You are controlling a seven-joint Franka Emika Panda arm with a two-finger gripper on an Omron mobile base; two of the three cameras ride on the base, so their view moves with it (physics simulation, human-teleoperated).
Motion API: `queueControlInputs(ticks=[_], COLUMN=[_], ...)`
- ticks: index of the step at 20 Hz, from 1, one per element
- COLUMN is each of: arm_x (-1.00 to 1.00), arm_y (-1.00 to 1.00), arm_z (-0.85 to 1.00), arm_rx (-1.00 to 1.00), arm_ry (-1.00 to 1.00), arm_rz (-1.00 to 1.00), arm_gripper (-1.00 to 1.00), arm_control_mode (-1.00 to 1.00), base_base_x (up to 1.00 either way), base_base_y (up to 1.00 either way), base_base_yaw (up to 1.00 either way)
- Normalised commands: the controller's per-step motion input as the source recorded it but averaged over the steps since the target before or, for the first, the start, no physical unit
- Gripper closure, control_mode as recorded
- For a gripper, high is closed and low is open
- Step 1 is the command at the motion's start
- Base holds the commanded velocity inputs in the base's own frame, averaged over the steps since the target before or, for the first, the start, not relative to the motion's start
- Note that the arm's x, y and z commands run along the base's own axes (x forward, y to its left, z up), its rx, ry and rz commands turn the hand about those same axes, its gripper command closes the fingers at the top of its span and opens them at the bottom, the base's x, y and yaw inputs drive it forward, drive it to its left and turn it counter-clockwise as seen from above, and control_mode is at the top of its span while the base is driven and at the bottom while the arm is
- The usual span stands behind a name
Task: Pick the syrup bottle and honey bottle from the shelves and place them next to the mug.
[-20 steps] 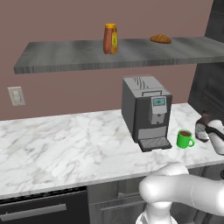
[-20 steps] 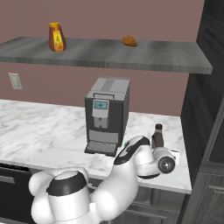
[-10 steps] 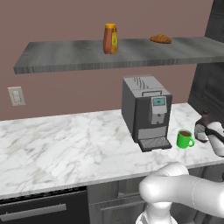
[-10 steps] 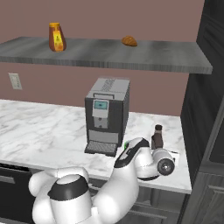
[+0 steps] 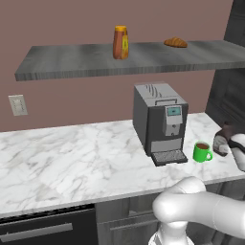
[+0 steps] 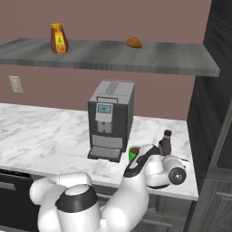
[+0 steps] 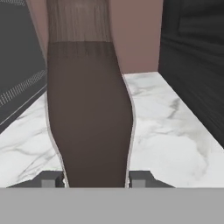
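A: The arm and the held bottle have shifted slightly since the earlier frame; the gripper (image 7: 96,178) keeps the syrup bottle (image 6: 165,143) upright at the right end of the counter (image 5: 72,158).

B: State of the grip?

A: Its fingertips (image 7: 51,179) press against both sides of the dark bottle body, pinching it. The bottle stands just right of the green mug (image 5: 202,151), which sits beside the coffee machine (image 5: 159,122).

B: Honey bottle?

A: The honey bottle (image 5: 120,42) stands upright on the grey shelf (image 5: 72,60), above and left of the coffee machine. A small brown pastry (image 5: 175,42) lies further right on the same shelf.
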Motion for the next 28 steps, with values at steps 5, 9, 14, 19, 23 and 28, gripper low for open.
queueControlInputs(ticks=[5, 9, 14, 19, 23, 28], arm_x=[0.0, -0.05, -0.07, -0.01, 0.0, 0.0], arm_y=[0.06, 0.21, 0.16, 0.13, 0.13, 0.03], arm_z=[-0.14, 0.0, 0.0, 0.0, 0.0, 0.0], arm_rx=[0.0, -0.02, -0.08, -0.07, -0.04, -0.01], arm_ry=[-0.07, -0.04, -0.02, 0.0, 0.0, 0.0], arm_rz=[0.0, 0.0, 0.0, 0.0, 0.0, 0.0], arm_gripper=[1.0, 1.0, 1.0, 1.0, 1.0, 1.0], arm_control_mode=[-1.0, -1.0, -1.0, -1.0, -1.0, -1.0], base_base_x=[0.0, 0.0, 0.0, 0.0, 0.0, 0.0], base_base_y=[0.0, 0.0, 0.0, 0.0, 0.0, 0.0], base_base_yaw=[0.0, 0.0, 0.0, 0.0, 0.0, 0.0])
